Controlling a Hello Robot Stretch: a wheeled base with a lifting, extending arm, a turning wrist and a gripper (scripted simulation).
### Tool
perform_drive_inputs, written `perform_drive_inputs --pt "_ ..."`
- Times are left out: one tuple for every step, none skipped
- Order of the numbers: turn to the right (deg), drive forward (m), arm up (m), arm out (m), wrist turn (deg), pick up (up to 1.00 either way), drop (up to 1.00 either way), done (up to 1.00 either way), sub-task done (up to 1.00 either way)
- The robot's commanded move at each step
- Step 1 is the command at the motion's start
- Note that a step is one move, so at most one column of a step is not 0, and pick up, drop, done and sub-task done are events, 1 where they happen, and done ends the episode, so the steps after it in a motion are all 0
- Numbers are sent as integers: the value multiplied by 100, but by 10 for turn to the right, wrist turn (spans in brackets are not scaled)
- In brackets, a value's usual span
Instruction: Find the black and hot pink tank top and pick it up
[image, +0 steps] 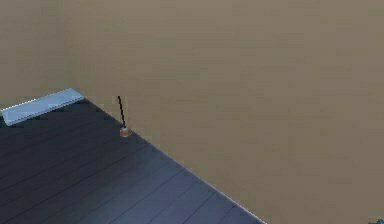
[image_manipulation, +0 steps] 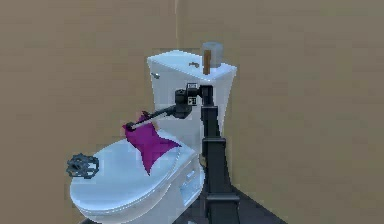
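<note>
The tank top (image_manipulation: 156, 146), hot pink with a dark edge, is seen lying on the closed toilet lid (image_manipulation: 120, 185), toward its one o'clock. The end effector (image_manipulation: 134, 125) is placed at the garment's eleven o'clock corner. Whether it is spread or pressed together cannot be told, nor whether anything is held. The cloth is judged light, soft and limp; a bunched fold is best taken.

Forward faces wall (image: 250, 70); side nears toilet (image_manipulation: 120, 182).
</note>
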Motion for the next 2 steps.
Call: perform_drive_inputs --pt "0 0 -30 0 0 0 0 0 0" --pt "0 0 0 0 0 100 0 0 0"
